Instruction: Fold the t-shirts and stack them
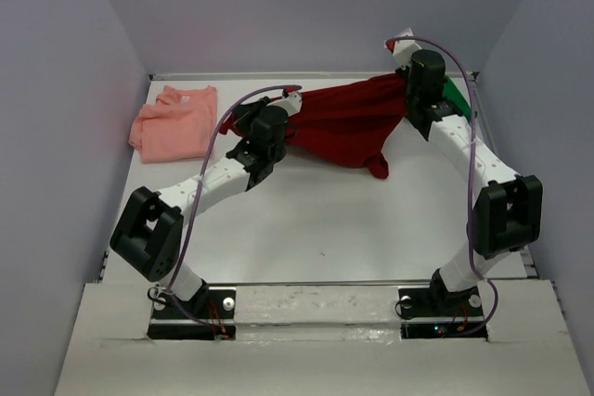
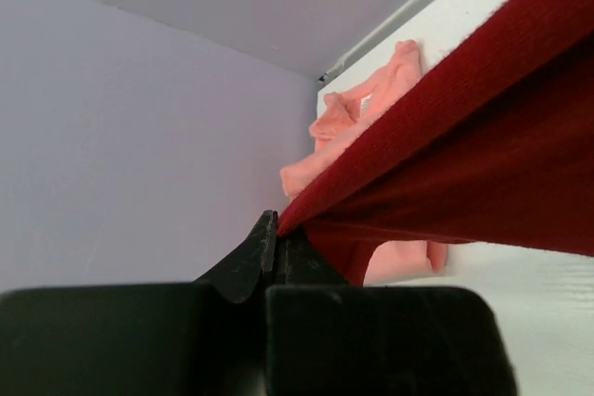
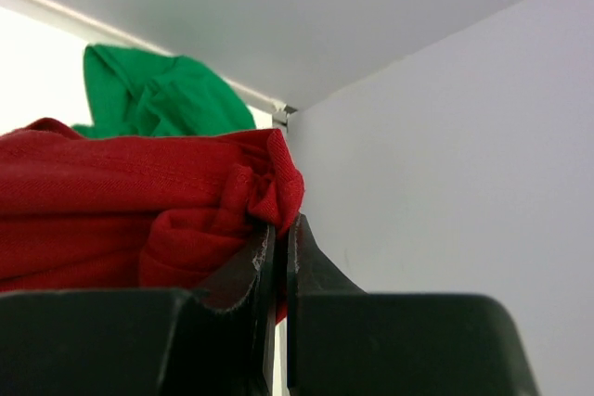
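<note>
White, smooth tabletop (image 1: pixel 306 229) sits between pale lilac walls (image 1: pixel 56 90). At far left the salmon pink shirt (image 1: pixel 174 122) lies as a soft, rumpled pad near the back corner. My left gripper (image 2: pixel 277 231) is pinched tight on 1 edge of the dark red shirt (image 1: pixel 348 122), whose fine ribbed knit stretches taut toward my right gripper (image 3: pixel 278 229), which is clamped on a bunched, wrinkled corner. Between the 2 grips the cloth sags to a point. At far right the bright green shirt (image 3: pixel 158 95) lies crumpled in the back corner.
</note>
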Robot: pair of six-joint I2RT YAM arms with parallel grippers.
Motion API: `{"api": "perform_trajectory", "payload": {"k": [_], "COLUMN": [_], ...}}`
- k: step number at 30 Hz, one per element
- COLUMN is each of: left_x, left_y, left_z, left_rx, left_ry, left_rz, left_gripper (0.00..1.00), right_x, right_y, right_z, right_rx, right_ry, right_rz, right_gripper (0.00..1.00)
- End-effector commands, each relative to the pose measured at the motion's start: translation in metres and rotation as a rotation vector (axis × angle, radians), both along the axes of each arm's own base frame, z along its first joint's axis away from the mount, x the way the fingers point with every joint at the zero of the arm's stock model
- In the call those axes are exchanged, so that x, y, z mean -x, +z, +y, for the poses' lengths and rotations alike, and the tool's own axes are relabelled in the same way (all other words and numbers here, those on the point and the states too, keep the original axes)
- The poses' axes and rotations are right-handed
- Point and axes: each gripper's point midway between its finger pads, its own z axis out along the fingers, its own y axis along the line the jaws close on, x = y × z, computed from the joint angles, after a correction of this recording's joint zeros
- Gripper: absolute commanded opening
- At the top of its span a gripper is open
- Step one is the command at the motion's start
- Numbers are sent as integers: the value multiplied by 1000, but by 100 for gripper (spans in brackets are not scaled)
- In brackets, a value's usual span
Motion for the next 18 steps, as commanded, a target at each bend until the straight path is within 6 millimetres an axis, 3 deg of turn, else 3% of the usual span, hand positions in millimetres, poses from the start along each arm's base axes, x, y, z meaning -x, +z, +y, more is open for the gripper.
{"api": "perform_trajectory", "payload": {"k": [1,7,11,18], "left_x": [-6,-18,-21,-1], "left_y": [59,121,157,200], "left_z": [22,36,63,106], "left_rx": [56,158,183,157], "left_ry": [122,109,144,212], "left_rz": [-166,-285,-331,-400], "left_gripper": [0,0,0,0], "right_x": [3,6,13,37], "right_y": [83,126,154,187], "right_z": [-12,-16,-24,-31], "right_rx": [-20,17,34,48], "right_ry": [-35,-42,-67,-80], "right_rz": [-233,-310,-358,-416], "right_gripper": [0,0,0,0]}}
